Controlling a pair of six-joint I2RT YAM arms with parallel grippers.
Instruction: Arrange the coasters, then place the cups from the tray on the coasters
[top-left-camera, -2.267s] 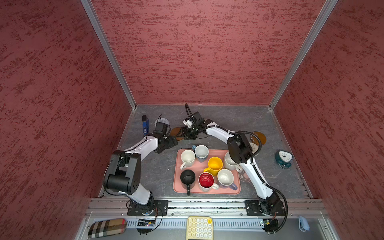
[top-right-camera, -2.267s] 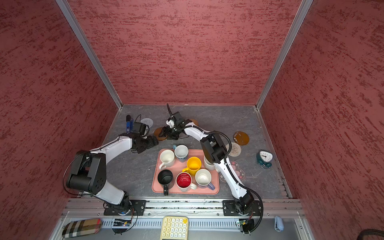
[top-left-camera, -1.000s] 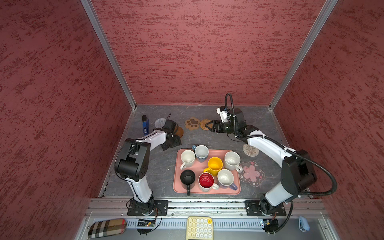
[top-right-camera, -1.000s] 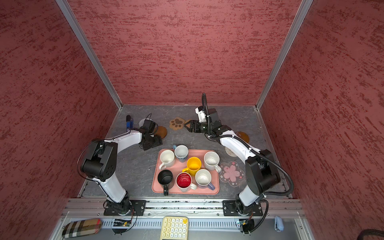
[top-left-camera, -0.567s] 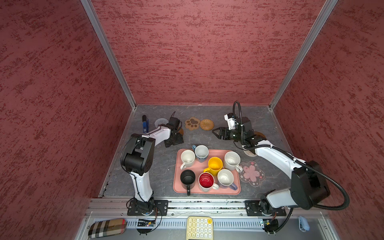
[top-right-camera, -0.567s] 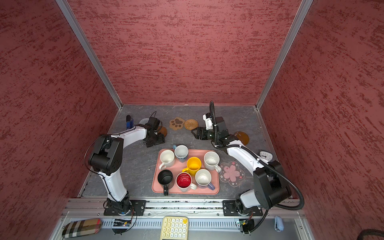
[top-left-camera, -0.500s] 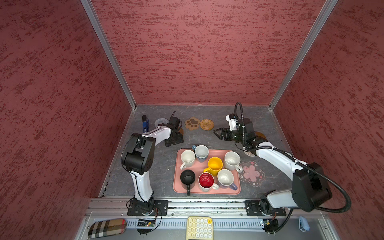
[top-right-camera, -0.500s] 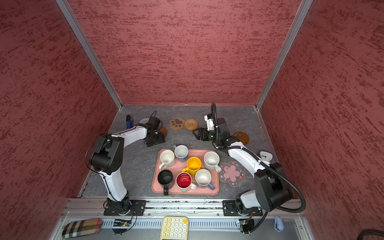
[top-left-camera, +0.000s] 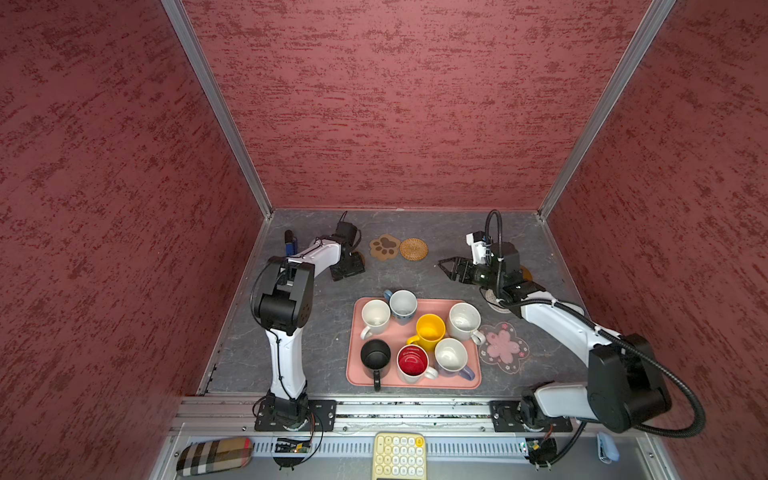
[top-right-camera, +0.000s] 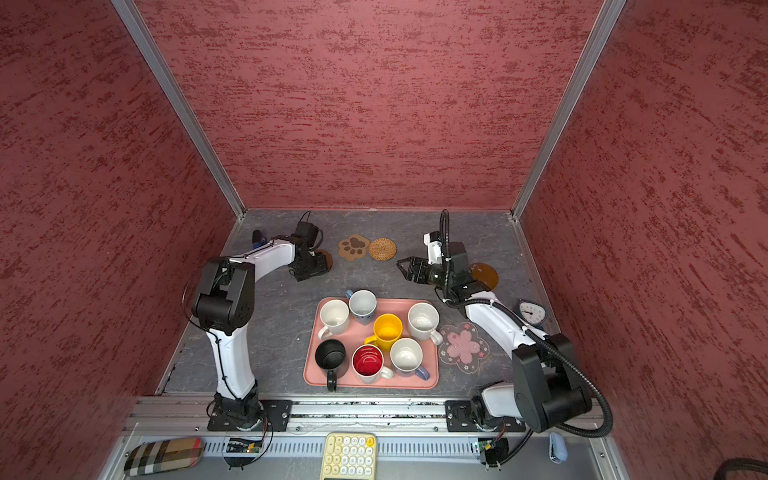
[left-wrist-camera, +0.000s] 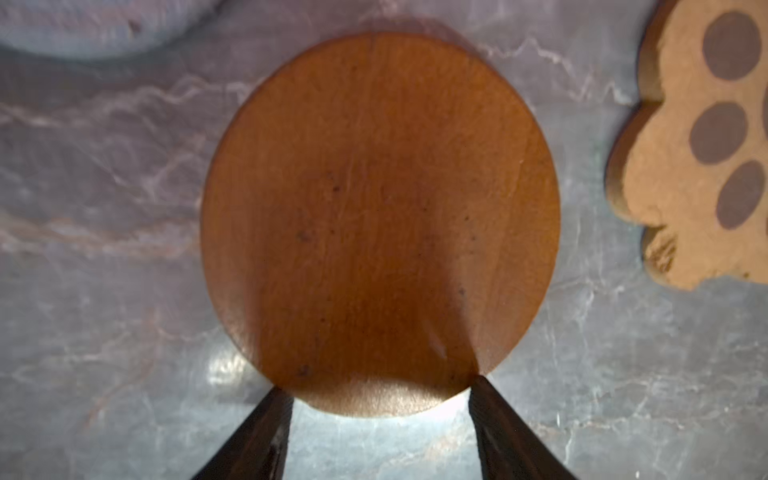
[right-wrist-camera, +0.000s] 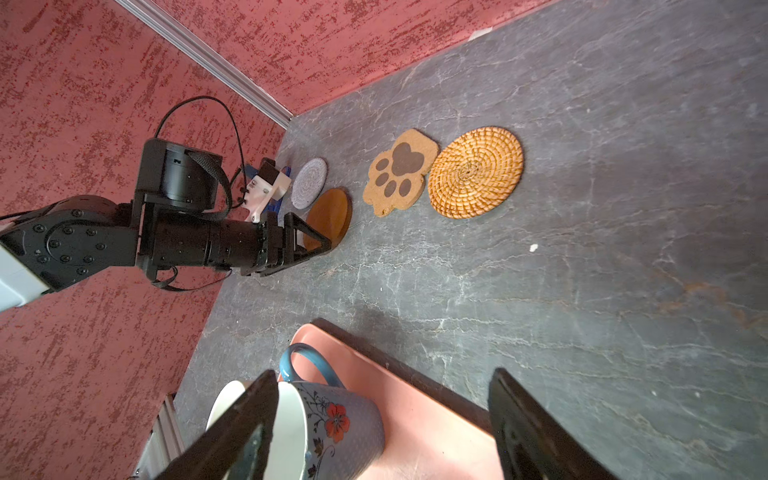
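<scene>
My left gripper (left-wrist-camera: 380, 392) is low over the table at the back left, open, with the near rim of a brown disc coaster (left-wrist-camera: 380, 216) between its fingertips. Beside the disc lie the paw coaster (top-left-camera: 385, 247), the wicker coaster (top-left-camera: 413, 248) and the grey woven coaster (right-wrist-camera: 308, 183). My right gripper (top-left-camera: 446, 266) hangs open and empty behind the tray (top-left-camera: 440, 384). Several cups stand on the tray, among them a blue one (top-left-camera: 403, 303), a yellow one (top-left-camera: 430, 328) and a black one (top-left-camera: 375, 353). The pink flower coaster (top-left-camera: 503, 347) lies right of the tray. A second brown disc (top-right-camera: 484, 275) sits behind my right wrist.
A beige woven coaster (top-left-camera: 494, 301) peeks out under my right forearm. A small clock (top-right-camera: 532, 312) stands at the right wall, and a blue object (top-left-camera: 291, 245) at the back left. A yellow keypad (top-left-camera: 398, 455) and a plaid case (top-left-camera: 214, 455) lie beyond the front rail.
My right gripper has moved up and to the right, away from the brown disc, still open. The left gripper has stayed at the brown disc and its jaws have narrowed.
</scene>
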